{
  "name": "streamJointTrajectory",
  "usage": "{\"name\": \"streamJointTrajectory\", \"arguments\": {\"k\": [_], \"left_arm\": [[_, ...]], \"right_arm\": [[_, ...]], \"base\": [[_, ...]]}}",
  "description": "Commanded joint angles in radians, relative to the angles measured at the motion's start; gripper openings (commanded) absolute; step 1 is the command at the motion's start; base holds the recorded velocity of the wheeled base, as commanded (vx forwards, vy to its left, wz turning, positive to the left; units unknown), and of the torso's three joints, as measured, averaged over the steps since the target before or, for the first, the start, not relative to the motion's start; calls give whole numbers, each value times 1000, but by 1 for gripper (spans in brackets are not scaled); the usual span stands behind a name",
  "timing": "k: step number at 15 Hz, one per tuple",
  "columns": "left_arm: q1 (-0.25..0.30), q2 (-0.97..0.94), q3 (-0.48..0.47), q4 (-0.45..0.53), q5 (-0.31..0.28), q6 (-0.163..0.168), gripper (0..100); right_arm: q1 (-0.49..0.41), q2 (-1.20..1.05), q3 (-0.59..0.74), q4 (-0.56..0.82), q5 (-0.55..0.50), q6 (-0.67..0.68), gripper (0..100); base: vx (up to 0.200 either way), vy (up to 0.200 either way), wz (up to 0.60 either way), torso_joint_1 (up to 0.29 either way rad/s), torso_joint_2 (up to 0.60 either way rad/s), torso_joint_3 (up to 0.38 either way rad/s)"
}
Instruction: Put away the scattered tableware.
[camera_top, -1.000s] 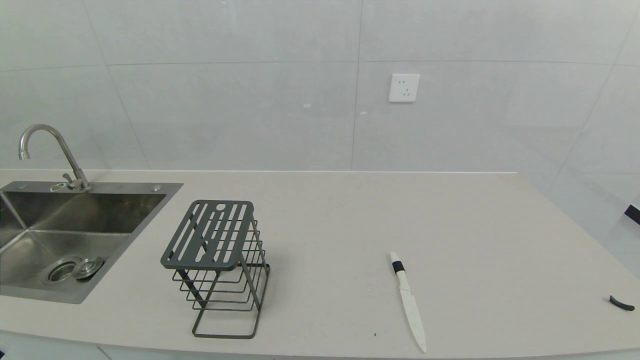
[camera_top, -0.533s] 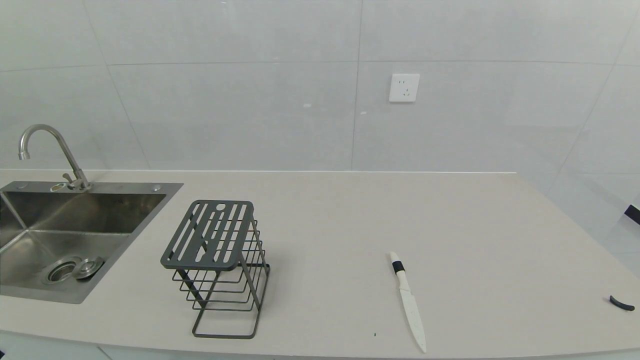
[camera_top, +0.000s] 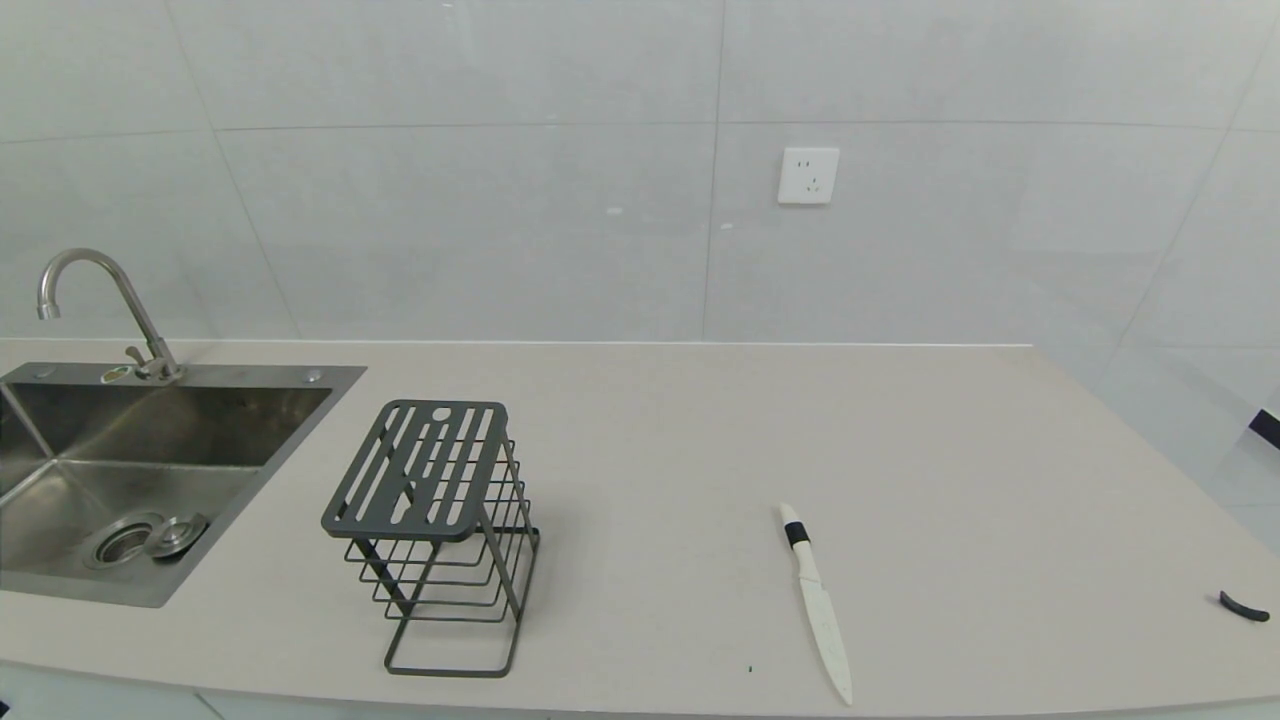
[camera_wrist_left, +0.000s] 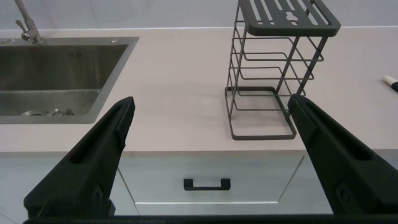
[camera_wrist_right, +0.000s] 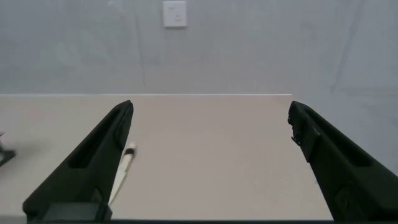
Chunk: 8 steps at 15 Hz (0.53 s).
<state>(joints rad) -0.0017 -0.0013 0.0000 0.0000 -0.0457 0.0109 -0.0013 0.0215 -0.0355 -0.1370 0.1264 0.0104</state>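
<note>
Only the right tool has moved since a second ago, rising a little: knife, rack and left tool sit as they did. Left tool (camera_wrist_left: 211, 99) is spread wide, off the front edge of the worktop (camera_top: 700, 430), facing the slotted wire rack (camera_top: 430, 520) at 7 o'clock. Right tool (camera_wrist_right: 210, 106) is likewise spread wide. White knife (camera_top: 815, 590) lies flat at 5 o'clock, handle toward the wall, blade tip close to the front edge, well apart from the rack with worktop between them. Sink (camera_top: 170, 425) and faucet (camera_top: 100, 300) take 9 o'clock (the rack stands near the sink's rim). A small black piece (camera_top: 1243, 606) lies at 4 o'clock by the right edge. A wall socket (camera_top: 808, 176) sits at 12.
</note>
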Motion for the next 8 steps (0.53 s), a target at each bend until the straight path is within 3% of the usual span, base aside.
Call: {"name": "streamJointTrajectory", "arguments": {"k": [1,3,8], "left_arm": [[0,1,0,0,0,0,100],[0,1,0,0,0,0,100],[0,1,0,0,-2,0,100]], "right_arm": [[1,38,-69,111,75,-1,100],[7,101,-115,215,173,-3,100],[17,333,-215,215,260,0,100]], "base": [[0,0,0,0,0,0],[0,0,0,0,0,0],[0,0,0,0,0,0]]}}
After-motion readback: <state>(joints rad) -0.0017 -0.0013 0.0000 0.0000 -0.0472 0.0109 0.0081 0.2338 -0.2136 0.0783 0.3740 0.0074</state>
